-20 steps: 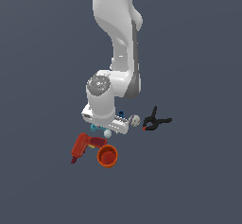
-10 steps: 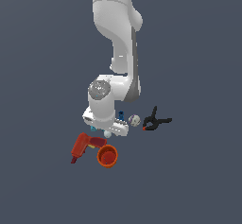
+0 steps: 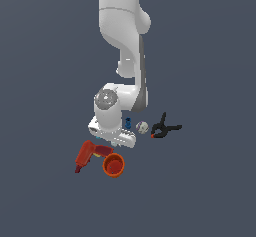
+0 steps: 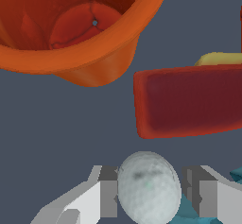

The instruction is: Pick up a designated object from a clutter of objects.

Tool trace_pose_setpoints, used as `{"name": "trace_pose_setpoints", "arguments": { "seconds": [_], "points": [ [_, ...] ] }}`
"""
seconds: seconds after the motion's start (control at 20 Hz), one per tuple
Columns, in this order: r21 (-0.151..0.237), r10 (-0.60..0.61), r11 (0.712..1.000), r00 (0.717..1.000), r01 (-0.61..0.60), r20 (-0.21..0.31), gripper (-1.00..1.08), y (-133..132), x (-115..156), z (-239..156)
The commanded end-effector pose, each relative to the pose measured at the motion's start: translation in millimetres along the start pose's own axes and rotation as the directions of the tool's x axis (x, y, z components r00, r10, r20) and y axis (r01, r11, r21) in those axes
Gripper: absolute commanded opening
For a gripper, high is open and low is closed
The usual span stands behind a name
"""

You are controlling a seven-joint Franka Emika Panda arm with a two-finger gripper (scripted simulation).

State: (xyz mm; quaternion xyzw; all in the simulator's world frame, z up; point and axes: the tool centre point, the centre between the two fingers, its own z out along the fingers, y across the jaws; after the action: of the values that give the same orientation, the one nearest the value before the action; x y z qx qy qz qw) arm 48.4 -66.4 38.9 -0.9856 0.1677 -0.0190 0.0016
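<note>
the hand point(image 4: 149, 197) sits low on the worktop point(image 3: 210, 191), fingers point(image 4: 101, 197) spread around the pale ball point(image 4: 149, 187), apparently not yet pinching, beside the orange cup point(image 4: 80, 38) and red drill point(image 4: 189, 100). next, i judge: close, then lift.

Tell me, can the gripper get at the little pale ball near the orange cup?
Probably yes. In the wrist view the pale ball already sits between the fingers of the gripper, with nothing between them. The orange cup and red drill lie clear of it.
</note>
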Motion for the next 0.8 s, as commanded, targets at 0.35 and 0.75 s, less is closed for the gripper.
{"name": "trace_pose_setpoints", "arguments": {
  "seconds": [0.35,0.75],
  "points": [
    [-0.01,0.003,1.0,0.999,-0.002,0.037,-1.0,4.5,-14.1,17.0],
    [0.002,0.0,1.0,1.0,0.0,-0.006,-1.0,-6.9,-1.7,-14.1]
  ]
}}
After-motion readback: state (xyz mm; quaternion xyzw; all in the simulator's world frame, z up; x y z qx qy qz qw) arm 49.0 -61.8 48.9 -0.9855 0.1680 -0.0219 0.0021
